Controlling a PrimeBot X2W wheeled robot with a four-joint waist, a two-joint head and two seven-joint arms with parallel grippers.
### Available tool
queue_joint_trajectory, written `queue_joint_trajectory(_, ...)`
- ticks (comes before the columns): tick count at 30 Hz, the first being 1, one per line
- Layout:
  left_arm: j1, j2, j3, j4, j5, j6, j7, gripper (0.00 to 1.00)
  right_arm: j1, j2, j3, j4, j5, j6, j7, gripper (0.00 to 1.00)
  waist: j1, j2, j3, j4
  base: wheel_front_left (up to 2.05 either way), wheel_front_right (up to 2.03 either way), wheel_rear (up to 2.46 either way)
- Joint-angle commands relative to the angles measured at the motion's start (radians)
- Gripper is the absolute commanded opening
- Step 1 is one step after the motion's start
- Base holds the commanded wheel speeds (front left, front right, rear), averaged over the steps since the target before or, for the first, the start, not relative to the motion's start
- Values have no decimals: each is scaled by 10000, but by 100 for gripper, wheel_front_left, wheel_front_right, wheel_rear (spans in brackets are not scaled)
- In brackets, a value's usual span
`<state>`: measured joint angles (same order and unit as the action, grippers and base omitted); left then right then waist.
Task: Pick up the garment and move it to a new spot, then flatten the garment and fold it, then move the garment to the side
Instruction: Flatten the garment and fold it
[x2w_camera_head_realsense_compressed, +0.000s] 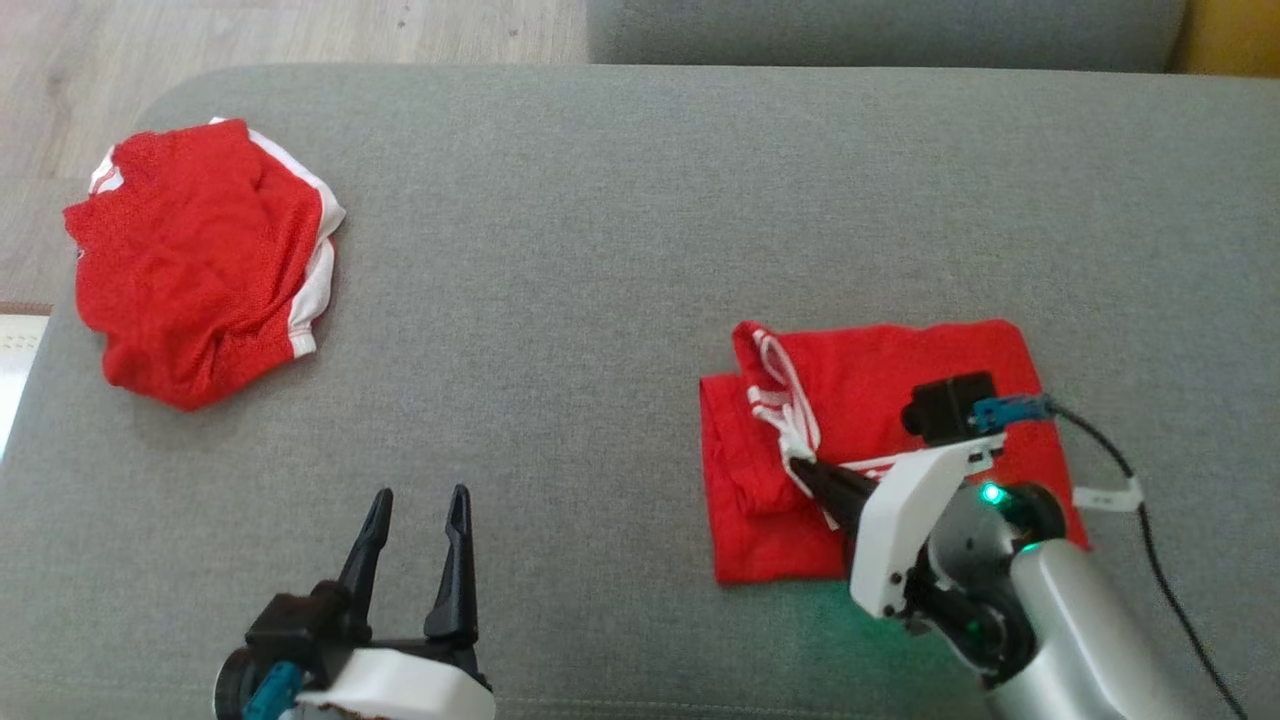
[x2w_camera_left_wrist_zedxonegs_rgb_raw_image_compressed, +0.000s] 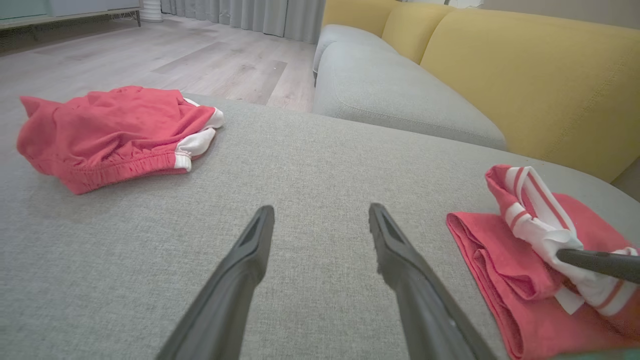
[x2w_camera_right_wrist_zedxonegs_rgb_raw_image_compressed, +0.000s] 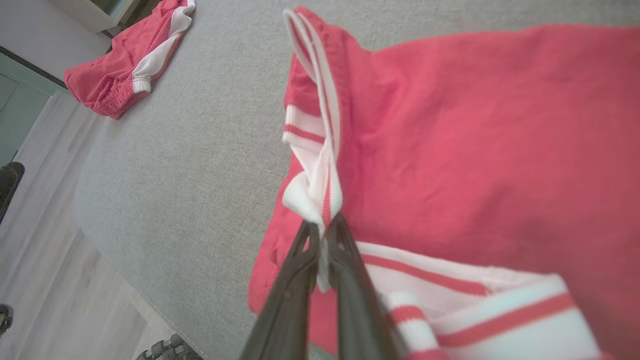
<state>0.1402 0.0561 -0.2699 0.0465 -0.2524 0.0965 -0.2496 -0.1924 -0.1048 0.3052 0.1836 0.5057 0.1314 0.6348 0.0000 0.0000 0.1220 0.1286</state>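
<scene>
A big gray cushion (x2w_camera_head_realsense_compressed: 600, 250) lies under everything. The red garment (x2w_camera_head_realsense_compressed: 900, 370) lies folded on it, under the fingers of the right gripper (x2w_camera_head_realsense_compressed: 808, 468). Crumpled red shorts (x2w_camera_head_realsense_compressed: 190, 260) sit far off, up and left of the left gripper (x2w_camera_head_realsense_compressed: 420, 497), whose fingers stand wide apart with nothing between them. The right fingers pinch the garment's white striped edge (x2w_camera_head_realsense_compressed: 785, 410).

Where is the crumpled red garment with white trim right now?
In the head view the crumpled garment lies at the far left of the grey cushion, near the wooden floor, apart from the folded garment pinched by the right gripper.
</scene>
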Motion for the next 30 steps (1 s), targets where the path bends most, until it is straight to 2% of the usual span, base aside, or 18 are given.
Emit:
queue_joint_trajectory(1, -202, -58, 346, -233, -8, 25, -122, 100, -426, 234, 280, -164, -34, -7, -232, 0, 0, 0, -27, 11, 0, 0, 0)
queue_joint_trajectory(6, -165, -58, 359, -190, -28, 51, -122, 100, -512, 379, 527, 257, -91, -7, -543, 0, 0, 0, -125, -8, 0, 0, 0)
queue_joint_trajectory(7, -152, -58, 349, -180, -46, 60, -122, 100, -521, 410, 577, 309, -70, -7, -681, 25, 0, 0, -163, -27, 0, 0, 0)
queue_joint_trajectory(8, -135, -58, 332, -170, -66, 70, -122, 100, -525, 437, 655, 324, -27, -7, -831, 86, 0, 0, -201, -50, 0, 0, 0)
queue_joint_trajectory(9, -116, -58, 320, -165, -84, 82, -122, 100, -506, 468, 659, 327, 81, -7, -995, 100, 0, 0, -239, -84, 0, 0, 0)
queue_joint_trajectory(13, -10, -58, 319, -123, -100, 86, -122, 100, -345, 536, 653, -23, 1192, -7, -1805, 100, 0, 0, -420, -277, 0, 0, 0)
queue_joint_trajectory(14, 25, -58, 317, -116, -75, 72, -122, 100, -216, 540, 685, -273, 1587, -7, -2345, 100, 0, 0, -502, -364, 0, 0, 0)
queue_joint_trajectory(17, 56, -58, 334, -147, -54, 59, -122, 100, 56, 542, 475, -590, 1463, -7, -3148, 100, 0, 0, -644, -475, 0, 0, 0)
queue_joint_trajectory(24, 153, -58, 475, -316, 4, 48, -122, 100, 1169, 330, -1250, -1174, -1350, -7, -5328, 100, 0, 0, -824, -680, 0, 0, 0)
queue_joint_trajectory(30, 250, -58, 648, -344, 208, -94, -122, 100, 2200, 29, -2821, -525, -3644, -7, -7491, 100, 0, 0, -1130, -717, 0, 0, 0)
